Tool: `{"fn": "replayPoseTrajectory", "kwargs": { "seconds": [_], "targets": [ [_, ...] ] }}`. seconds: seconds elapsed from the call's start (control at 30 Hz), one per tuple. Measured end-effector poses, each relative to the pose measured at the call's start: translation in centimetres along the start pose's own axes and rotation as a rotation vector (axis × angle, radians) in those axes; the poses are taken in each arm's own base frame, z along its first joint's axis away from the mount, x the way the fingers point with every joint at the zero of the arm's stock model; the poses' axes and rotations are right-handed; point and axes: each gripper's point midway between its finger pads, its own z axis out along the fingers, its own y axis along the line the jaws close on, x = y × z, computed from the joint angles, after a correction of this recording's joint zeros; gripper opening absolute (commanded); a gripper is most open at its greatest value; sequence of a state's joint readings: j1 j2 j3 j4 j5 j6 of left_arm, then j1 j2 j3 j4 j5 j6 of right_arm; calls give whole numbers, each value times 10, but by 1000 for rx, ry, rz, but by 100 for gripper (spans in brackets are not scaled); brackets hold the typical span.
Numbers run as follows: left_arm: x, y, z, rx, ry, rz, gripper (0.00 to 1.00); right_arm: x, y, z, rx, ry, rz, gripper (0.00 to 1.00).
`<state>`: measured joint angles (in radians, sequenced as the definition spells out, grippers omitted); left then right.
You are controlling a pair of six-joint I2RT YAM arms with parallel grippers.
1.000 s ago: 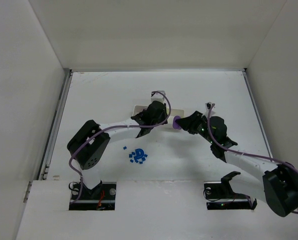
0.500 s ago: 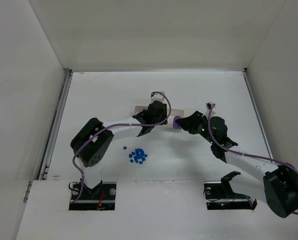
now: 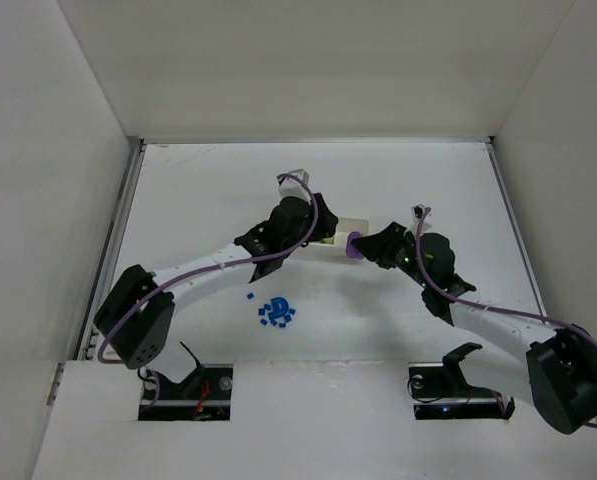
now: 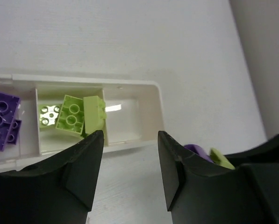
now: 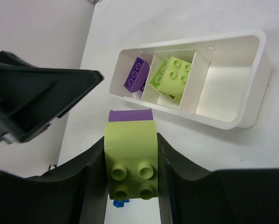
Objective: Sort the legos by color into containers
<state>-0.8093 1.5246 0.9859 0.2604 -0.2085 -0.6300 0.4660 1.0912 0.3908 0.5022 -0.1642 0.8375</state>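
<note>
White tabletop (image 3: 428, 180) all round, and the left gripper (image 4: 130, 147) hung just beside the tray (image 4: 155, 100), jaws parted, nothing between them. Purple bricks (image 4: 1, 121) sat in one end compartment, yellow-green bricks (image 4: 76, 114) in the middle one. Near the tray, the right gripper (image 5: 132, 161) clamped a yellow-green-and-purple pair (image 5: 131, 144). Tiny blue pieces (image 3: 276, 312) lay clustered on the tabletop, well apart from the tray.
</note>
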Motion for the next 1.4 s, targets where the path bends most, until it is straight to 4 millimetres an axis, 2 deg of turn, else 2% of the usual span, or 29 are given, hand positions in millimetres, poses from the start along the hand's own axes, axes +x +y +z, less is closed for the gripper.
{"fn": "replayPoseTrajectory", "kwargs": {
  "seconds": [0.07,0.17,0.3,0.43,0.53,0.63,0.83,1.03,1.23,1.4],
  "targets": [
    [-5,-6,-11,33,-7,-69,51,1,0,1,-2,2,5,34],
    [-1,-9,-22,78,20,-193,55,3,1,4,-12,13,24,33],
    [19,7,-31,85,100,-388,60,8,4,8,-30,29,42,33],
    [34,23,-39,77,160,-569,65,18,15,15,-77,57,40,33],
    [33,26,-48,99,159,-676,64,23,22,24,-103,77,61,32],
    [23,22,-57,154,124,-746,62,22,29,32,-121,85,125,32],
    [8,12,-72,263,63,-806,58,9,50,46,-164,76,275,32],
    [-3,15,-74,294,25,-823,58,-4,66,56,-203,63,383,32],
    [-14,17,-72,327,-17,-827,57,7,69,64,-212,92,466,32],
    [-7,18,-63,327,-3,-826,55,14,74,67,-230,111,521,32]
  ]
}}
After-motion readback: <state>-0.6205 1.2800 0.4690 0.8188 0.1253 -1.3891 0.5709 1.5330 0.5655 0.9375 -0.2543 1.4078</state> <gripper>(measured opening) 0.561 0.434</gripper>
